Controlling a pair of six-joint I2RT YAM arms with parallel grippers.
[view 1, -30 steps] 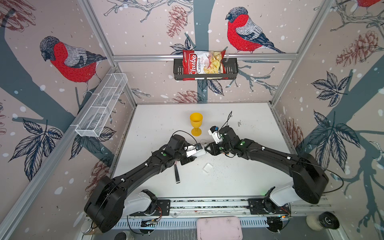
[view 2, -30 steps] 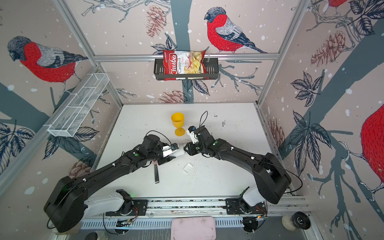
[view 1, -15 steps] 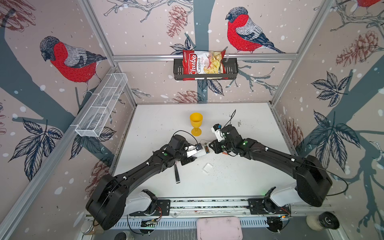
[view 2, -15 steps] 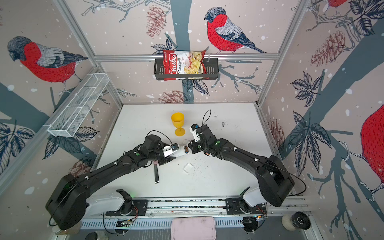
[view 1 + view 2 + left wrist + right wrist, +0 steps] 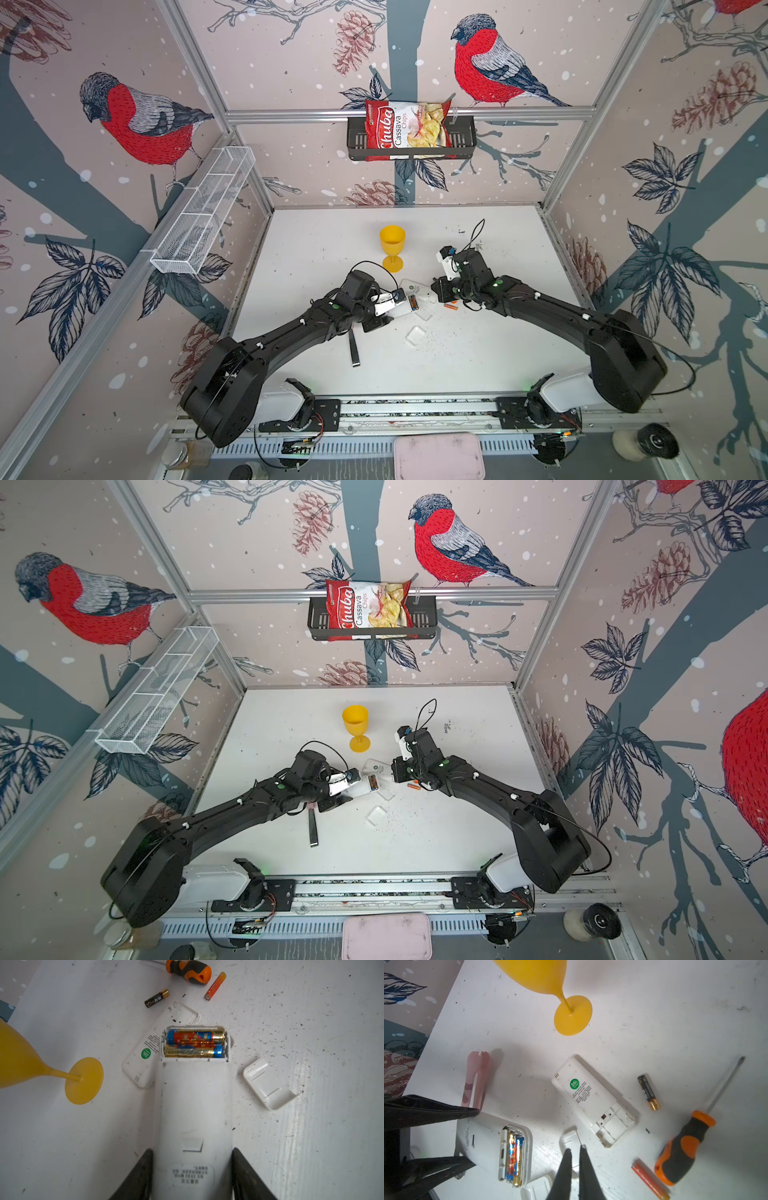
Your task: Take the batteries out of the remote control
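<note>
Batteries (image 5: 195,1044): 2 left in open bay of remote (image 5: 193,1105), clamped at its sides by left pincer (image 5: 191,1150), jaws remote-wide, mid-counter (image 5: 311,1126); 2nd remote (image 5: 593,1101) empty, black cell (image 5: 649,1092) + orange cell (image 5: 650,1178) loose nearby, so abt half done; right pincer (image 5: 575,1148) nearly closed, holding nothing; top views miss black cell, wrist cams show it.

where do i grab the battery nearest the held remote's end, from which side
Take the battery by its gold end cap, from straight above the open bay. Two lie side by side, walled in by the remote; only upper faces show, so probably lever that end up.
</note>
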